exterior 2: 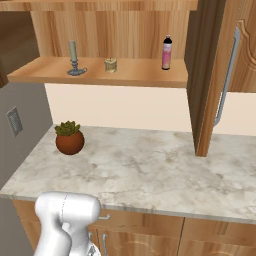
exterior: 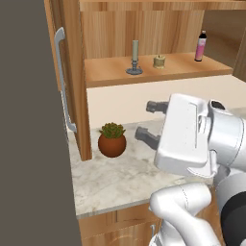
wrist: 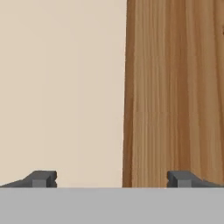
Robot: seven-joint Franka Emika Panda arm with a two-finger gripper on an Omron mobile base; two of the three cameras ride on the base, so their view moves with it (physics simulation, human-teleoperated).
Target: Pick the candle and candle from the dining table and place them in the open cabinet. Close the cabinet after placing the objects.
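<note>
Gripper (exterior: 146, 121) nearest, fingers spread wide, empty, pointing at open left cabinet door (exterior: 72, 81) edge. Marbled counter (exterior 2: 150, 165) mostly bare; potted succulent (exterior: 112, 140) by left door foot, free room to right. Right door (exterior 2: 212, 75) swung out over counter. Cabinet shelf (exterior 2: 145, 75) holds taper candle (exterior: 134, 58) on dish, stubby candle (exterior: 159, 61) just beside, pink bottle (exterior: 200, 46) well apart toward right edge. No legible writing.

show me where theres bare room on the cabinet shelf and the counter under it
On the shelf, the open stretches lie between the short candle and the pink bottle, and left of the taper candle. The two candles stand close together. The counter is bare right of the potted plant, up to the open door. The open tool hangs over it.
</note>
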